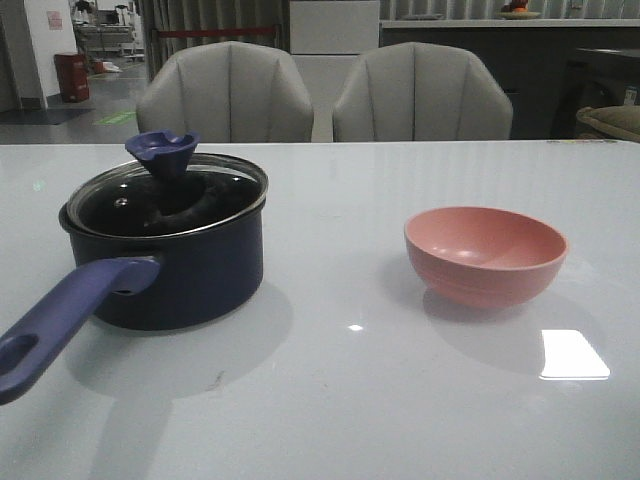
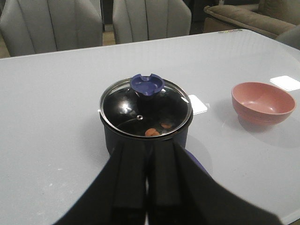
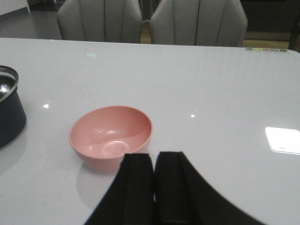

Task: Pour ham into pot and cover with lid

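Looked finished: ham (image 2: 156, 130) inside the saucepan (image 1: 185, 275) at left, glass lid (image 1: 165, 195) seated on top, pink bowl (image 1: 486, 255) emptied at right. Left hand (image 2: 146, 185) and right hand (image 3: 153, 187) closed, gripping nothing.

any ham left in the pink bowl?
No: the right wrist view shows the salmon-pink round bowl bare inside, nothing lying in it.

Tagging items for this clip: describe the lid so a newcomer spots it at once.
On the white table, find the dark navy pot with its long handle. The lid sits on it: round glass, shiny metal rim, flared blue knob, unlike the open pink bowl nearby.
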Controlling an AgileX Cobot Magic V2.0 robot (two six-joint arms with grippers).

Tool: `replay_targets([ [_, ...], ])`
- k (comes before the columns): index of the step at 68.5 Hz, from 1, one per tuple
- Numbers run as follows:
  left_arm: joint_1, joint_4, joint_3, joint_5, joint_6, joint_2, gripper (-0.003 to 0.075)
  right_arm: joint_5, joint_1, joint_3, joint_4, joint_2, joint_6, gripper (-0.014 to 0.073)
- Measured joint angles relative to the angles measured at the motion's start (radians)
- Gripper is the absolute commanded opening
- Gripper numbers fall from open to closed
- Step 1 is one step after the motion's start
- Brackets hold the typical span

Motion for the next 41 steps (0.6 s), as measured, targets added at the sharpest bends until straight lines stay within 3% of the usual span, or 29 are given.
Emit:
replay_targets([
  [26,0.006,0.049,0.044,-0.056,0.000,-0.002,0.0121,0.000,0.000,0.000,0.000,0.000,0.000,0.0147],
  [41,0.163,0.067,0.223,-0.256,-0.028,-0.094,0.0121,0.000,0.000,0.000,0.000,0.000,0.000,0.0147],
])
